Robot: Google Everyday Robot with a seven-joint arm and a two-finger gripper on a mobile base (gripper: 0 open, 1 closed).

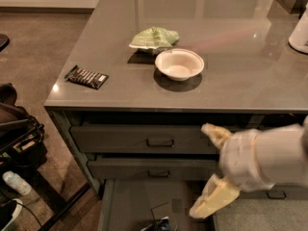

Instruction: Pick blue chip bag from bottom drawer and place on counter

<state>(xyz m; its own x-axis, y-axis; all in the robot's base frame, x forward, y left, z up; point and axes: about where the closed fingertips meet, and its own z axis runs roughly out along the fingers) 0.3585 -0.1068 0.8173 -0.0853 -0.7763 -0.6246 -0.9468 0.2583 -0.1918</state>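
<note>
Cream two-finger gripper (199, 171) fingers spread apart, empty, before upper drawer fronts (139, 139), above open grey-green bottom drawer (127, 201); dark-blue foil chip bag (157, 224) on its floor.

Your cream two-finger gripper (208, 170) sits lower right, fingers spread; dark-blue foil chip bag (161, 224) lies in grey-green bottom drawer (127, 201).
</note>
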